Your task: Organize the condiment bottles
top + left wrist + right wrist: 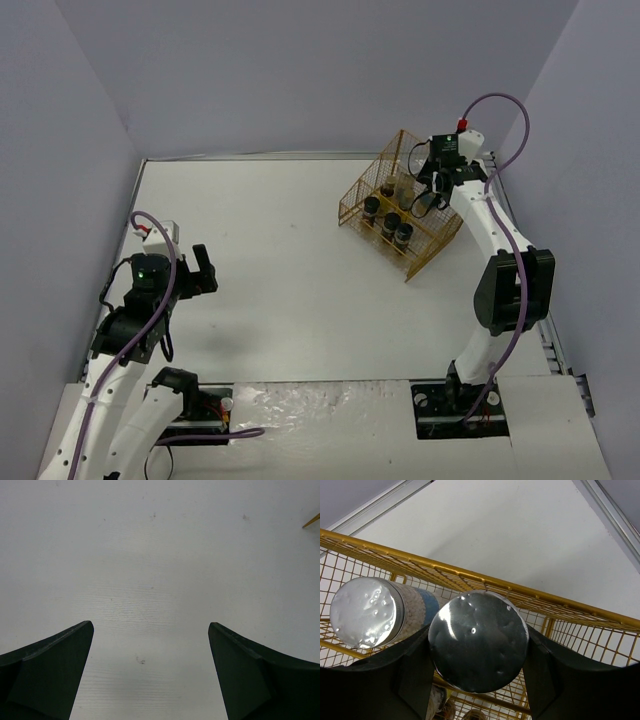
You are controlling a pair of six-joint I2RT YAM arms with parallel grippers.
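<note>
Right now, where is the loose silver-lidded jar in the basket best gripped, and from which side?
Likely by its round lid rim, from straight above: the loose jar stands lid-up in the basket, whose wire walls block the sides. Keep clear of the side where the right gripper holds the other jar close by.

Your left arm (125, 340) sits folded near its base with the left gripper (150, 627) wide open and holding nothing, while your right arm (497, 250) reaches far out and the right gripper (429, 195) squeezes a silver-lidded jar (478, 640) between its two fingers.
</note>
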